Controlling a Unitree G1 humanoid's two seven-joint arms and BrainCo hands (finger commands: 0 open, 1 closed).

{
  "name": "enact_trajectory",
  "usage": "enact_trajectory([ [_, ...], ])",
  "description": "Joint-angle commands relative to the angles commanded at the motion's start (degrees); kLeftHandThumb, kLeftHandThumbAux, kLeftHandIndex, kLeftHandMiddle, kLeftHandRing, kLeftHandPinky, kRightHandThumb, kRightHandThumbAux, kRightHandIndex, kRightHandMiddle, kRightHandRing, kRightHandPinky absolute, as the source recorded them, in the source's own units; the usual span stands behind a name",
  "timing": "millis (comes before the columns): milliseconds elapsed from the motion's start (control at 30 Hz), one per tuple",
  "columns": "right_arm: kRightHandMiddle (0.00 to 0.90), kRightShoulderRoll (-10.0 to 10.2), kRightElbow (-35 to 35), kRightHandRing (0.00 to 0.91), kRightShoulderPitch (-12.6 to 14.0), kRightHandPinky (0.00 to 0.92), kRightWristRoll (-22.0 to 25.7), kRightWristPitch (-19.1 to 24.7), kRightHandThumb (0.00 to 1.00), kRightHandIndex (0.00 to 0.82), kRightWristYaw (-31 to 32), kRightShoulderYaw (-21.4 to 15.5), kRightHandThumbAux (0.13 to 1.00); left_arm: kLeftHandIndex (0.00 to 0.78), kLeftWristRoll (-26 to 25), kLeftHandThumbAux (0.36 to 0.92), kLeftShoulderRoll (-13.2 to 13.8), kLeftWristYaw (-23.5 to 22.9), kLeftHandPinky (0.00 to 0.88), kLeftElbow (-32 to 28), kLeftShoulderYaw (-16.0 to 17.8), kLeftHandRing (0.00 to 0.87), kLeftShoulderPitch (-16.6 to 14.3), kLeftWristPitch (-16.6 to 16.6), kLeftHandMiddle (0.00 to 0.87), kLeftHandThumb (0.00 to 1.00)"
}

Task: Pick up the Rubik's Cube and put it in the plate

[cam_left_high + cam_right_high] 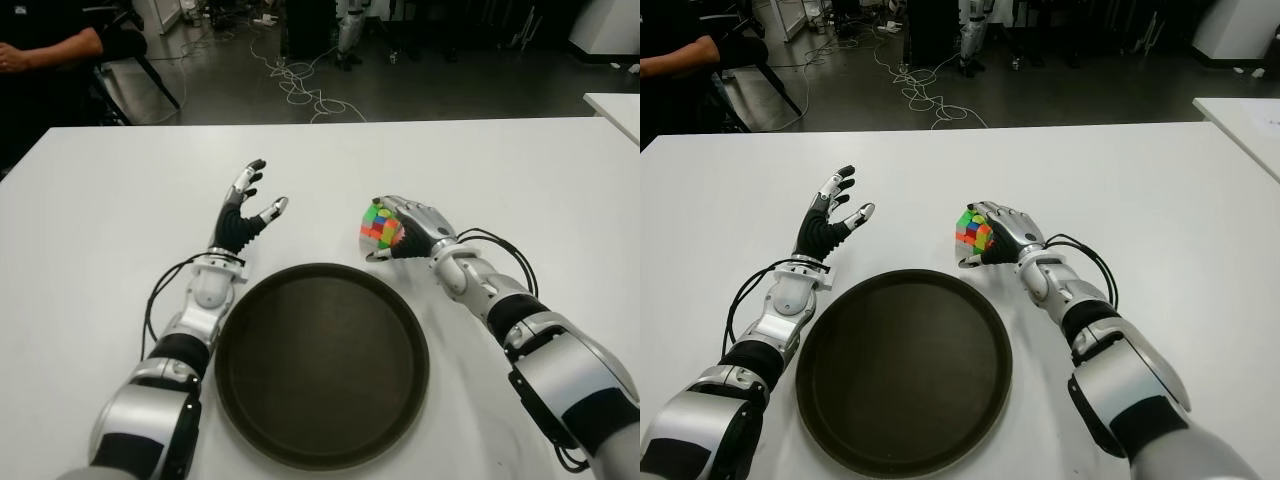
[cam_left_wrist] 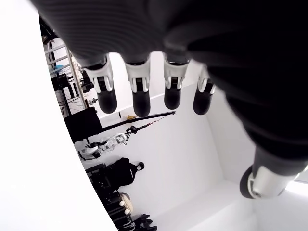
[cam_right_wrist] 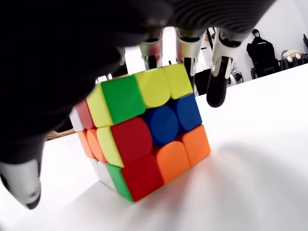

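Spreading across most of the scene, the white table (image 1: 100, 200) carries a round dark plate (image 1: 320, 365) near its front edge, between the robot's two arms. Beyond the plate's far right rim, the right hand (image 1: 410, 228) curls over the Rubik's Cube (image 1: 380, 225), fingers draped over its top and far side, thumb low on the near side. From the right wrist view, the cube (image 3: 144, 137) sits flat on the tabletop, enclosed by the hand's grasp. It lies just outside the plate. The left hand (image 1: 245, 205) shows beyond the plate's far left rim, fingers spread, holding nothing.
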Motion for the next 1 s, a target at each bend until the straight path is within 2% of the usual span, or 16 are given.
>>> enact_trajectory([
  [200,0.14,0.2,0.1,0.184,0.0,0.239,0.3,0.3,0.0,0.079,-0.4,-0.5,0.571,0.064,-0.1,0.579,0.1,0.0,0.093,0.2,-0.1,0.071,-0.1,-0.1,0.072,0.025],
  [367,0.144,0.2,0.1,0.194,0.1,0.259,0.3,0.1,0.0,0.08,-0.5,-0.7,0.579,0.061,-0.3,0.556,0.1,-0.2,0.118,0.3,0.0,0.083,0.0,-0.1,0.072,0.031],
  [533,0.161,0.1,0.2,0.215,0.1,0.281,0.2,-0.1,0.014,0.089,-0.5,-1.0,0.616,0.064,-0.4,0.559,0.0,-0.2,0.104,0.1,0.0,0.075,0.0,-0.1,0.066,0.035],
  [667,0.182,0.1,0.2,0.236,0.1,0.305,0.1,-0.3,0.111,0.102,-0.7,-1.1,0.654,0.072,-0.4,0.58,-0.1,-0.1,0.093,0.1,0.1,0.074,0.0,0.0,0.072,0.052],
  [867,0.229,-0.1,0.0,0.281,0.3,0.354,0.3,-1.5,0.272,0.128,-1.6,-1.4,0.68,0.085,-0.2,0.574,-0.2,0.3,0.092,0.1,0.0,0.083,0.0,-0.2,0.093,0.069],
  [1000,0.26,-0.1,0.1,0.314,0.4,0.386,0.3,-1.8,0.323,0.142,-1.8,-1.4,0.681,0.078,-0.2,0.57,-0.2,0.5,0.081,0.2,0.0,0.073,0.0,-0.2,0.088,0.073],
])
